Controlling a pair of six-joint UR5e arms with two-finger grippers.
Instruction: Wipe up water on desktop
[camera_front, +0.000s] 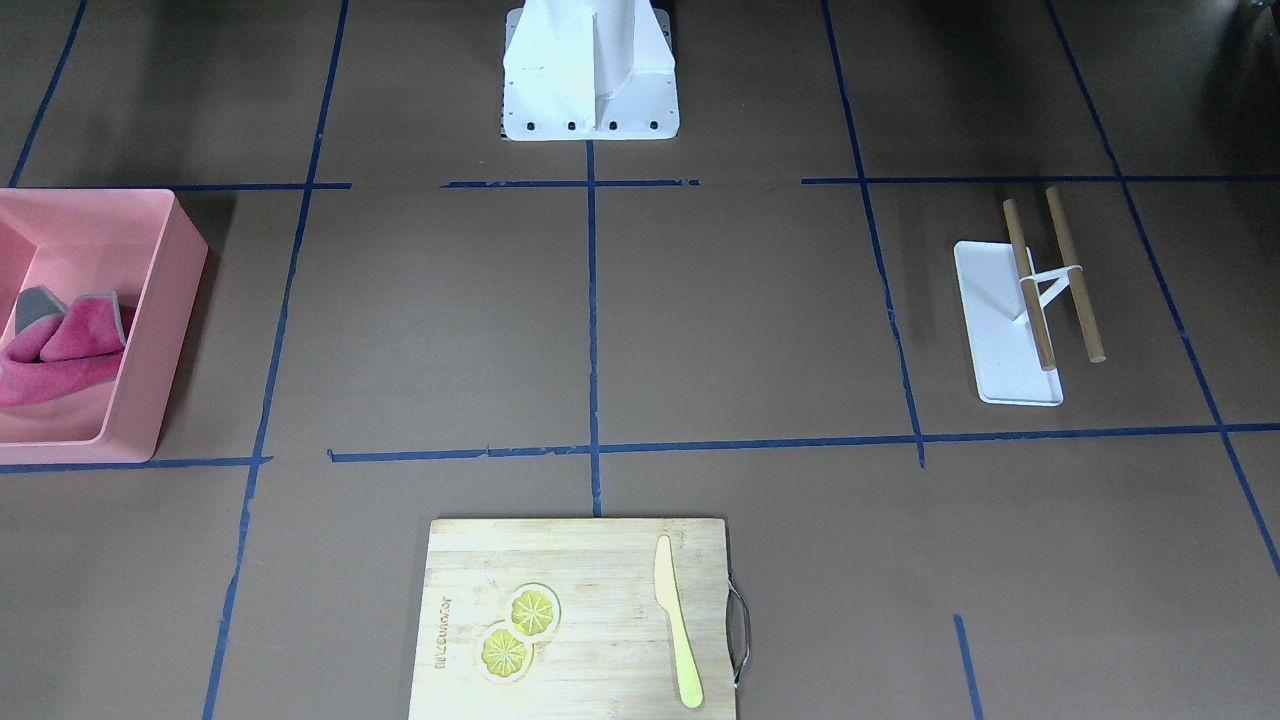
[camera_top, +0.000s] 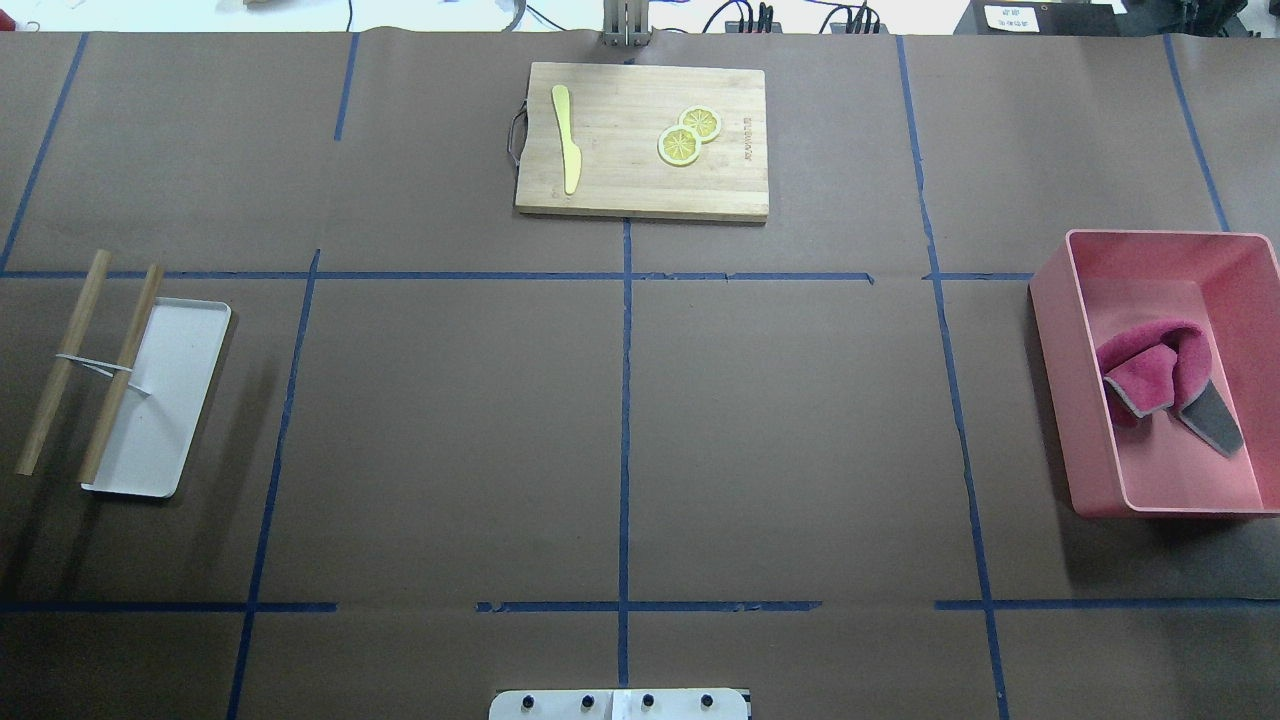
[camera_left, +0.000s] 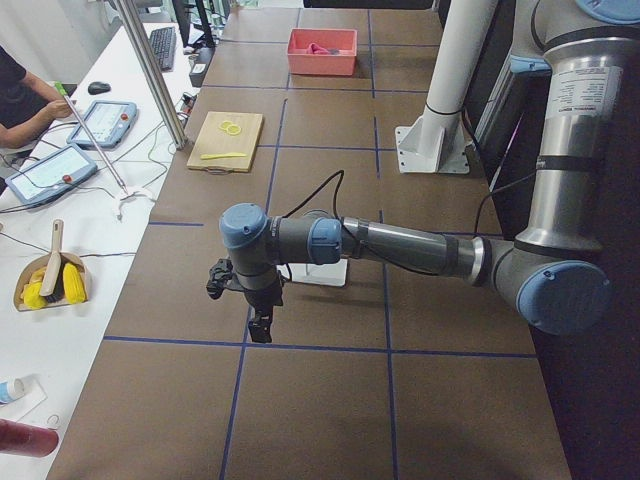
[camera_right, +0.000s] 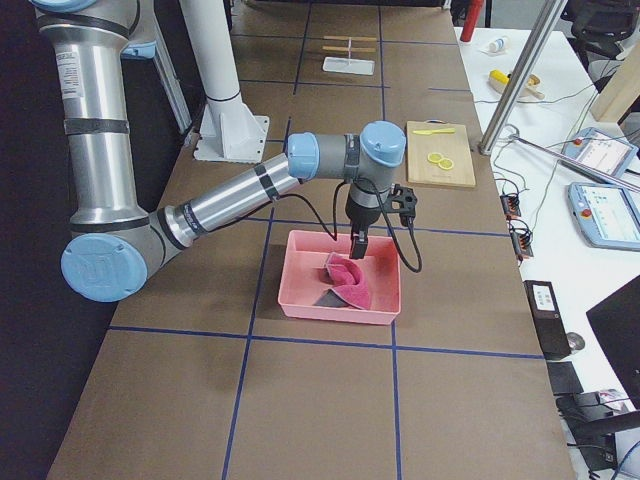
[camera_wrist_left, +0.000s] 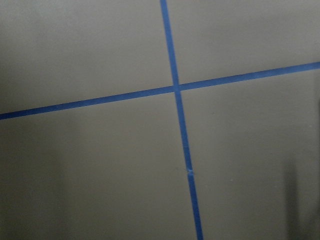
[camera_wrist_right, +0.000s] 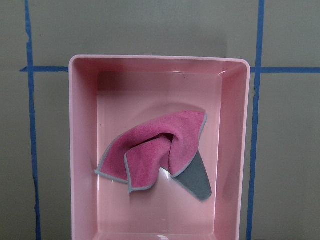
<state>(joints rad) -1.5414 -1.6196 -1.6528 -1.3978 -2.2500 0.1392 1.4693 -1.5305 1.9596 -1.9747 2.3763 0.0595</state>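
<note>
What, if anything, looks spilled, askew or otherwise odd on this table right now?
Nothing stands out. No water shows on the desktop; the pink cloth lies crumpled in its pink bin, and the knife and lemon slices rest neatly on the cutting board.

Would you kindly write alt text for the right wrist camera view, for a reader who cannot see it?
A crumpled pink cloth with a grey underside lies in a pink bin, seen from straight above. The bin stands on the brown desktop, which is crossed by blue tape lines.
</note>
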